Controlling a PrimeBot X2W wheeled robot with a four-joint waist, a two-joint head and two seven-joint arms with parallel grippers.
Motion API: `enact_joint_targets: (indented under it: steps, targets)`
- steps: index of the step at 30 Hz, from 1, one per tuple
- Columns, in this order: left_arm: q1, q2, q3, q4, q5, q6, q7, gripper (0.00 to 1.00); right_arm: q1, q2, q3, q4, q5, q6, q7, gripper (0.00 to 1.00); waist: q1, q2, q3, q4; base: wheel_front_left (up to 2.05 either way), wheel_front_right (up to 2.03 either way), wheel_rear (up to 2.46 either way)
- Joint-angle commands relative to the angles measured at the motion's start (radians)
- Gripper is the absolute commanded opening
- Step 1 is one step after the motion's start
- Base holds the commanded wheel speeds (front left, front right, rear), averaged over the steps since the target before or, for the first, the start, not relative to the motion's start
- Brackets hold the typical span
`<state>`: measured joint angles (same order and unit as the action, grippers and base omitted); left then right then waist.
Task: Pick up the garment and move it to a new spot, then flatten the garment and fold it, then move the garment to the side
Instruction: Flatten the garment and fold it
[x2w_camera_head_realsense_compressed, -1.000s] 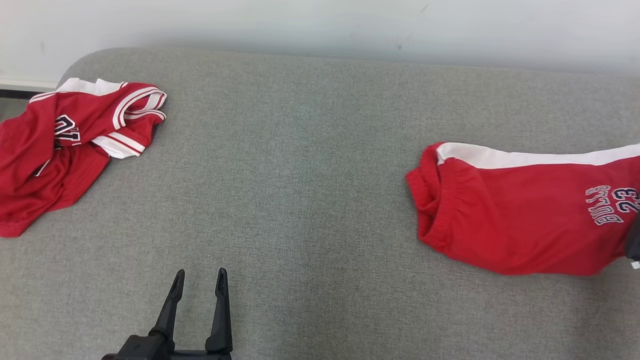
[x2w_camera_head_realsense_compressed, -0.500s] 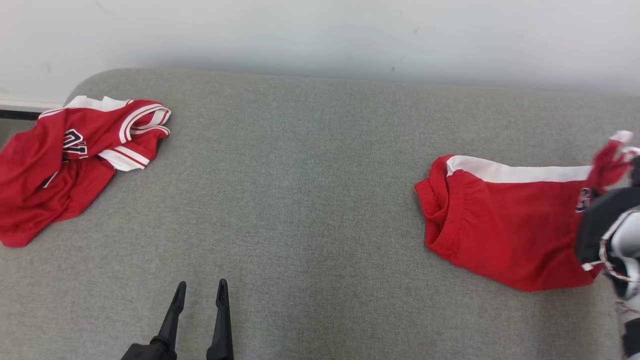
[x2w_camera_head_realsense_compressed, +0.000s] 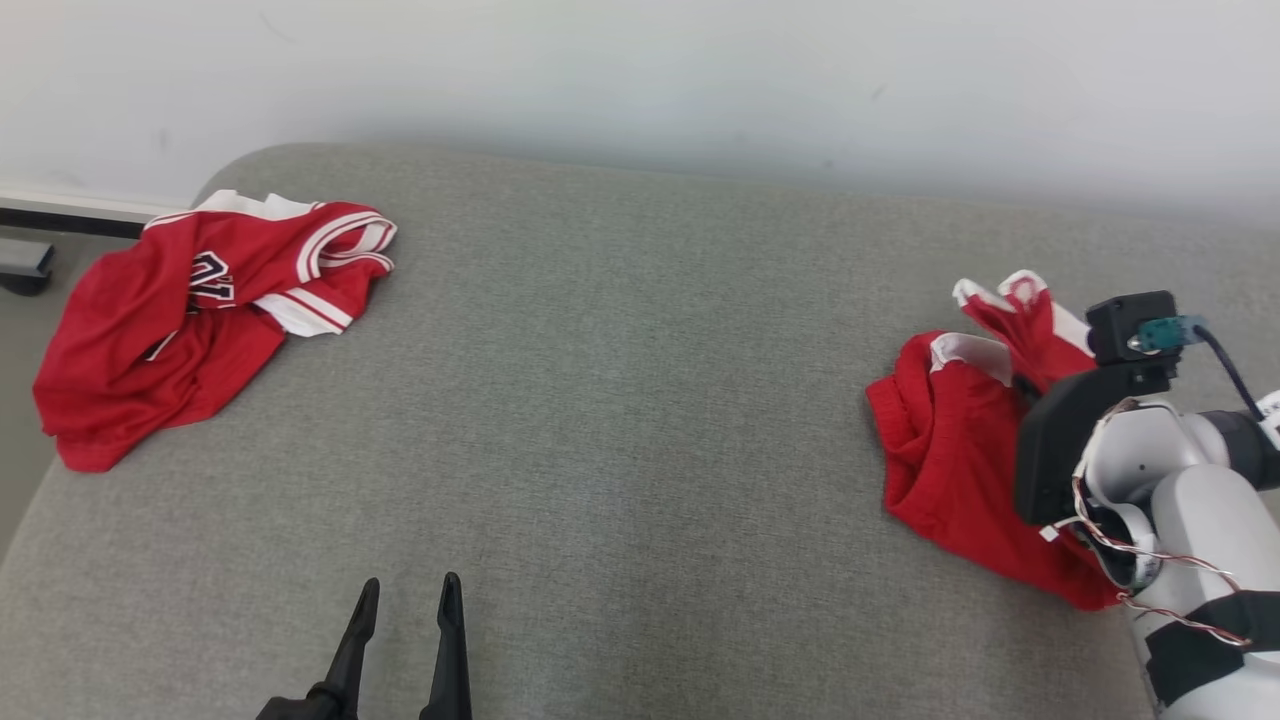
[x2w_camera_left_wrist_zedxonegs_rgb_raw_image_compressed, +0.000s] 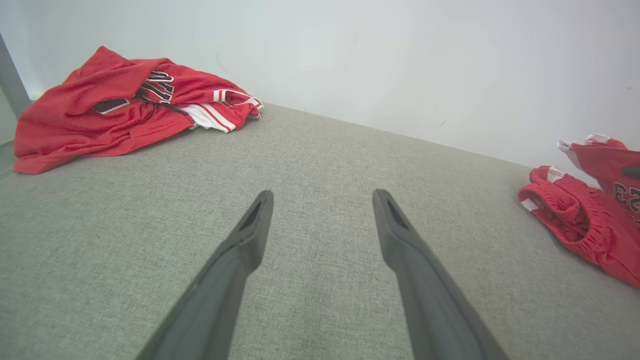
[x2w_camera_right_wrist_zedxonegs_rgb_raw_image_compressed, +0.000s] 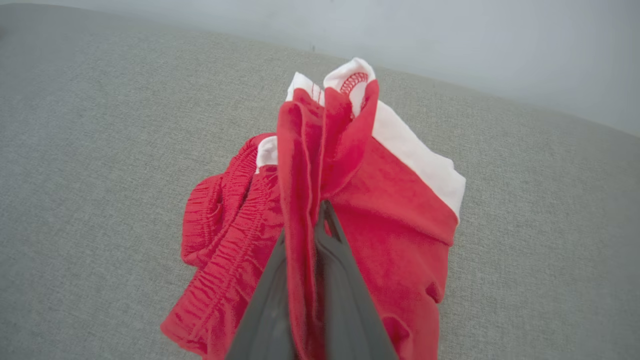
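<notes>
On the right of the grey cushion, our right gripper holds up one end of the red shorts.
Its fingers are pressed together on a fold of cloth, and the waistband end lies bunched on the cushion. Our left gripper hovers at front left, fingers spread and empty, well apart from a crumpled jersey. We judge the shorts should hang clear before we carry them to the open middle, with the pinch kept firm so nothing drags or slips.
</notes>
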<state>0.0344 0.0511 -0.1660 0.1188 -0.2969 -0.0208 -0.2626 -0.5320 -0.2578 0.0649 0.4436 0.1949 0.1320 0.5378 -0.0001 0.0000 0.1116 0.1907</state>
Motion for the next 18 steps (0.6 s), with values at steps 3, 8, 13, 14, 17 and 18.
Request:
enact_joint_targets:
  steps: [3, 8, 13, 14, 17, 18]
  targets:
    - [0.013, -0.001, -0.004, 0.002, -0.006, 0.005, -0.003, 1.00, -0.019, 0.018, 0.019, 0.030, 0.018, -0.002, -0.004, 0.00, 0.0001, 0.0000, -0.008, 0.023, 0.00, 0.00, 0.00]
    - [0.013, -0.001, -0.006, 0.001, -0.012, 0.010, -0.003, 1.00, -0.040, 0.042, 0.045, 0.086, 0.024, -0.002, -0.013, 0.00, 0.0001, 0.0000, -0.006, 0.041, 0.00, 0.00, 0.00]
    - [0.007, -0.001, -0.003, 0.004, -0.016, 0.010, -0.003, 1.00, -0.062, 0.054, 0.052, 0.140, 0.025, -0.002, -0.035, 0.00, 0.0001, 0.0000, -0.004, 0.051, 0.00, 0.00, 0.00]
    - [0.007, -0.001, -0.003, 0.004, -0.016, 0.010, -0.003, 1.00, -0.066, 0.056, 0.052, 0.148, 0.027, -0.002, -0.040, 0.44, 0.0001, 0.0000, -0.004, 0.051, 0.00, 0.00, 0.00]
    - [0.010, -0.001, 0.002, 0.005, -0.018, 0.012, -0.003, 1.00, -0.076, 0.065, 0.058, 0.158, 0.044, -0.002, -0.064, 1.00, 0.0001, 0.0000, -0.009, 0.046, 0.00, 0.00, 0.00]
    - [0.012, -0.001, 0.005, 0.005, -0.017, 0.013, -0.003, 1.00, -0.076, 0.071, 0.061, 0.157, 0.060, -0.002, -0.071, 1.00, 0.0001, 0.0000, -0.012, 0.043, 0.00, 0.00, 0.00]
